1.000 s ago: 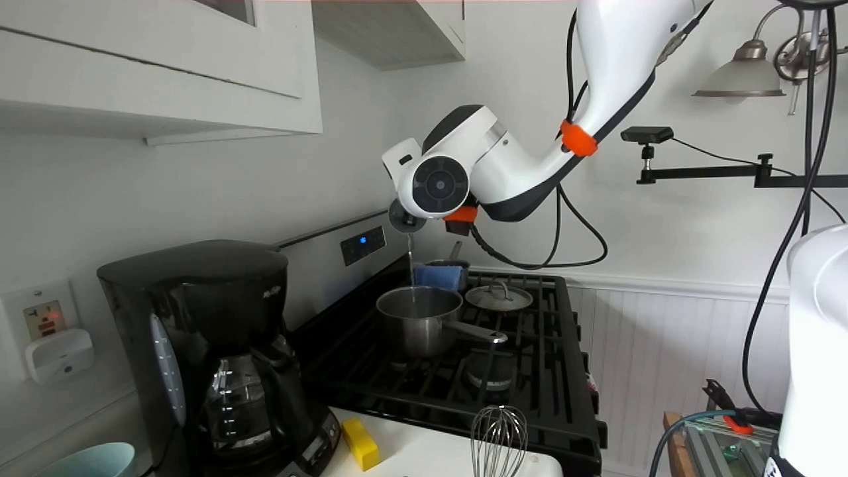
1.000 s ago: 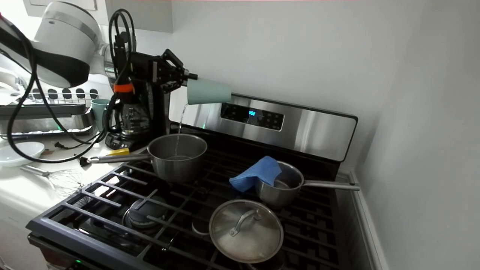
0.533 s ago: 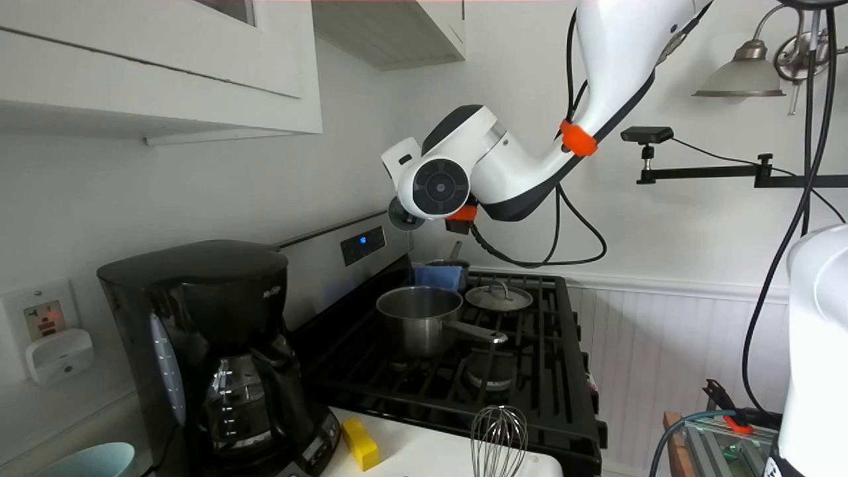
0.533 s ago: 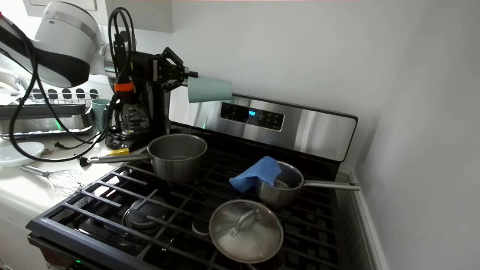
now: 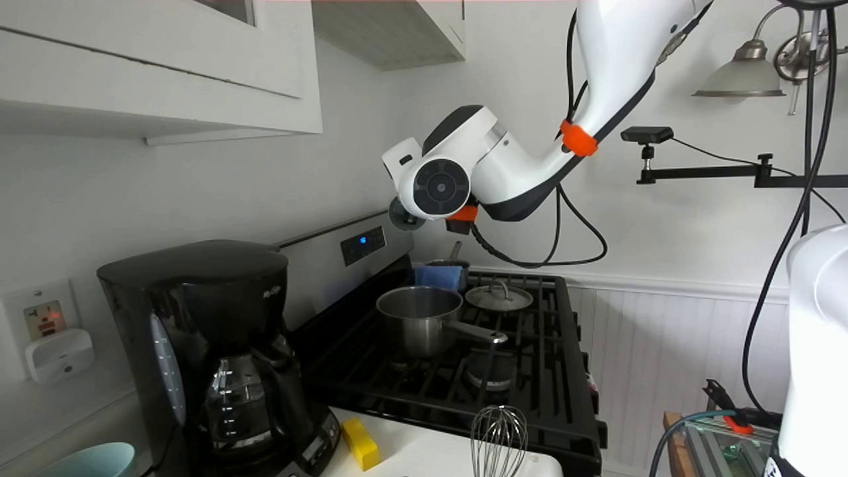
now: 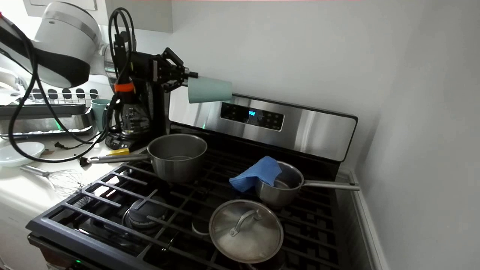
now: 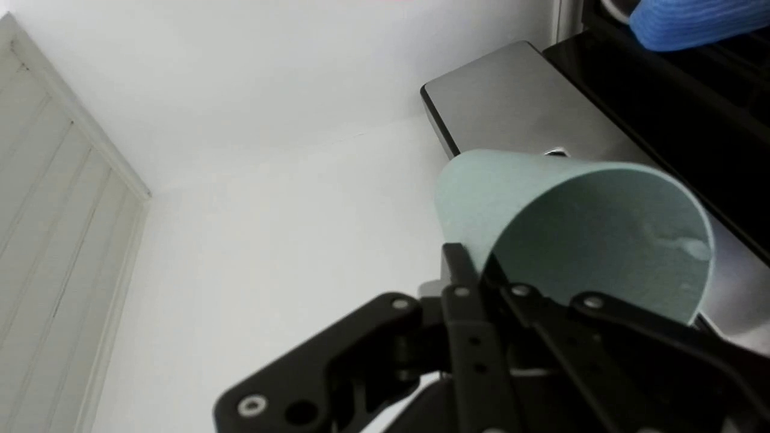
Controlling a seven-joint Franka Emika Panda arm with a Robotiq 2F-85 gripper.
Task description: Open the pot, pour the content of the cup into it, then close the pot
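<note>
The cup (image 6: 210,90), pale blue-green, hangs tilted about sideways, its mouth turned a little down, high over the pot (image 6: 176,161). My gripper (image 7: 479,264) is shut on the cup's wall at the rim, one finger inside the mouth and one outside. In the wrist view the cup (image 7: 475,192) shows its inside, with a small wet patch. The pot stands uncovered on the back burner, a little liquid visible low inside. Its lid (image 6: 245,232) lies handle-up on the grates, apart from the pot. In an exterior view the arm's wrist hides most of the cup and gripper.
A smaller saucepan (image 6: 279,193) with a blue cloth (image 6: 258,172) over its rim stands at the back. The coffee maker (image 5: 199,298) is beside the stove. A whisk (image 5: 499,437) and yellow sponge (image 5: 361,444) lie on the counter. The stove's control panel (image 6: 315,131) rises behind the cup.
The stream of liquid falling from the cup into the pot has thinned to a thread and then stopped. The cup and gripper have barely moved.
</note>
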